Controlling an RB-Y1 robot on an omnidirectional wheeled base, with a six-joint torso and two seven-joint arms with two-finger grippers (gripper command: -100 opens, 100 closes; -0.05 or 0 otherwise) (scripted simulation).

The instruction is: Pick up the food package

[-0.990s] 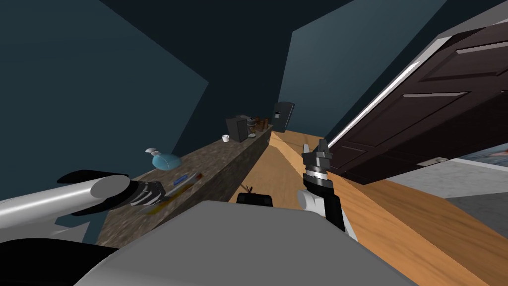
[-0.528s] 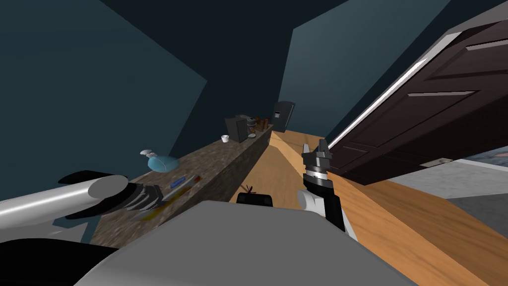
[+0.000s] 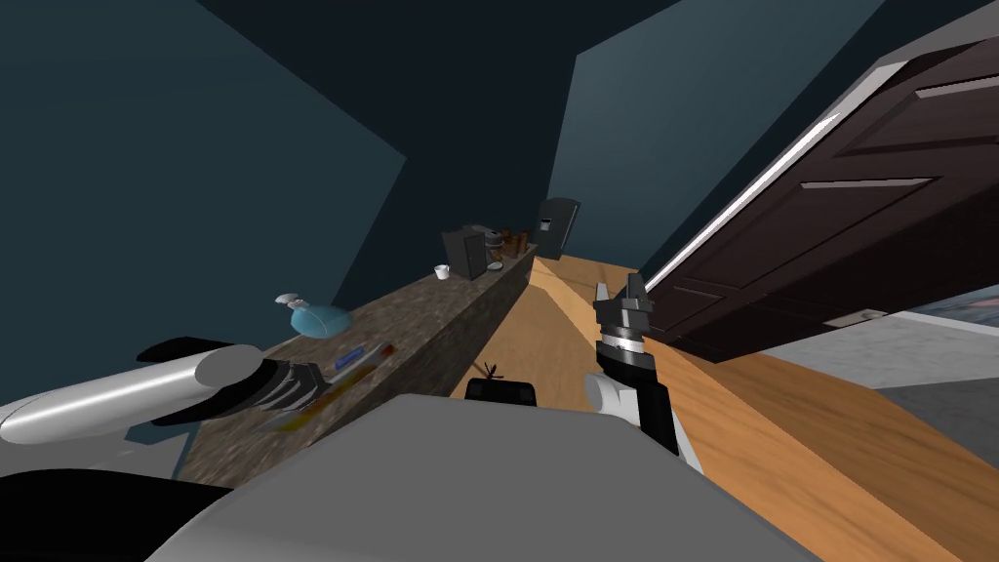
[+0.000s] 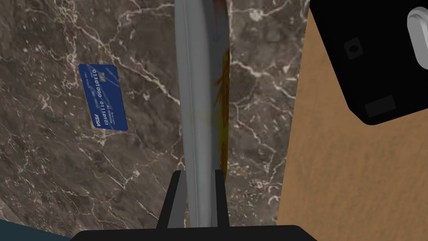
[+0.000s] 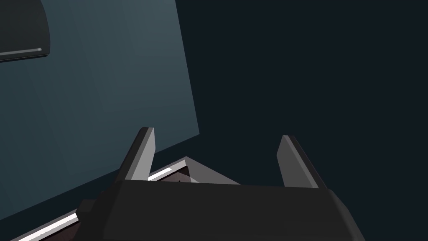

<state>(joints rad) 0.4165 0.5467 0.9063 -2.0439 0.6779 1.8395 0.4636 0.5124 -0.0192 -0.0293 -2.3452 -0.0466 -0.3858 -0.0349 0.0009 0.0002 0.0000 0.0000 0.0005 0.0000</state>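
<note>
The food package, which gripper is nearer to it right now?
Left. The left gripper is shut on the food package over the counter; the right gripper stands open, apart, over the floor.

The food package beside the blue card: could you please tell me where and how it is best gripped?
Grip one end, across its thin edge, as the left gripper does: the food package is long and flat, edge-on above the counter, so the fingers press its two broad faces. Come in along its length, from that end.
</note>
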